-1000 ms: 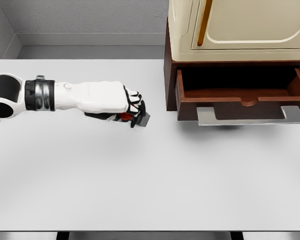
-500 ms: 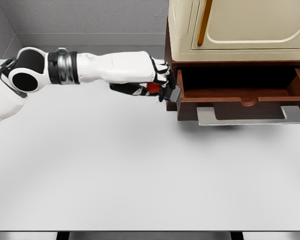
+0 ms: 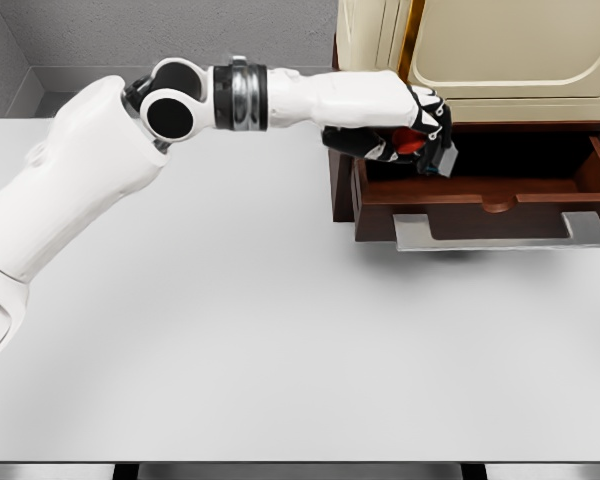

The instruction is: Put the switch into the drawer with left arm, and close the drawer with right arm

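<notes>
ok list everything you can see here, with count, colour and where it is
table: one, white, fills most of the view
cabinet: one, cream upper part with a door on a dark brown base, at the table's far right
door handle: one, amber, a slanted bar on the cabinet's door
drawer: one, reddish brown, pulled open from the cabinet's base
drawer handle: one, grey metal, across the drawer's front
switch: one, red and grey, held over the left end of the open drawer
left arm: one, white with a black and silver joint, reaching from lower left to the drawer
left hand: one, white and black, closed around the switch
right arm: not in view
</notes>
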